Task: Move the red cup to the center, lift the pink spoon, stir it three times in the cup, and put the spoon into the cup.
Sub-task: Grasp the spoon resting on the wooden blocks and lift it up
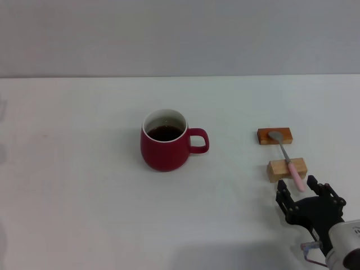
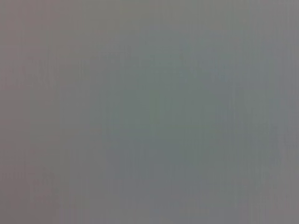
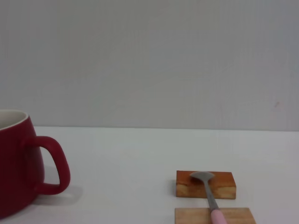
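Two wooden blocks [image 1: 281,152] carry the pink spoon [image 1: 287,158] in the head view, well to the handle side of the red cup [image 1: 164,148], which holds dark liquid near the table's [image 1: 84,214] middle; the right gripper [image 1: 308,197] hovers just beyond the spoon's pink end, jaws spread and empty. Nothing shows in the left wrist view but grey blur; that arm is unseen. From the right wrist, cup and spoon stand apart; lifting the spoon seems next, needing a pinch on its handle.
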Controlling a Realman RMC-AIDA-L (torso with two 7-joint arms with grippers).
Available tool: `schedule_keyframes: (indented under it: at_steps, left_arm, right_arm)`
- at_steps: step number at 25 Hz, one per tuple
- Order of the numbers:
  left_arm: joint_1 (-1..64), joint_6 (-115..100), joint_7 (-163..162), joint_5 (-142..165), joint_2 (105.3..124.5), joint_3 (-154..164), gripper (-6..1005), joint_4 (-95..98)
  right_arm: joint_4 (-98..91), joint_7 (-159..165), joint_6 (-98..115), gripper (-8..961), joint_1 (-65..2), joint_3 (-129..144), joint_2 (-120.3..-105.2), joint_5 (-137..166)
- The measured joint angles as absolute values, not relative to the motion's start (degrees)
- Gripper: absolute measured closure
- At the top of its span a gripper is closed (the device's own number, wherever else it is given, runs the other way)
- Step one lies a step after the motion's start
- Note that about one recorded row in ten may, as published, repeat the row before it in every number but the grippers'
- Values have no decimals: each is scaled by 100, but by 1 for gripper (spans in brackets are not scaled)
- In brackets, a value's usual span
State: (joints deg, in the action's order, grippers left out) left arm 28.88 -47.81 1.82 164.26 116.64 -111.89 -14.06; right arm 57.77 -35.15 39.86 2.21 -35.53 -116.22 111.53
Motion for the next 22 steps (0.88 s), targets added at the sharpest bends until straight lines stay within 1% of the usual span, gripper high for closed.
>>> schedule_keyframes:
  at_steps: [5, 8, 13, 22]
  left_arm:
    - [2902, -4781, 180, 16427, 11667, -11190, 155, -1406]
    - [2912, -4781, 179, 16427, 11669, -11195, 155, -1406]
    - [2925, -4781, 177, 16427, 11672, -11236, 155, -1406]
    - [2934, -4767, 175, 16427, 11672, -11326, 156, -1406]
  right_arm:
    - [5717, -3515, 3906, 335, 126, -3629, -11627, 11153]
    - [5649, -3516, 3841, 334, 51, -3705, -11663, 11153]
    - [5615, -3516, 3831, 333, 5, -3713, -11677, 11153]
    - [5616, -3516, 3831, 342, -46, -3727, -11676, 11153]
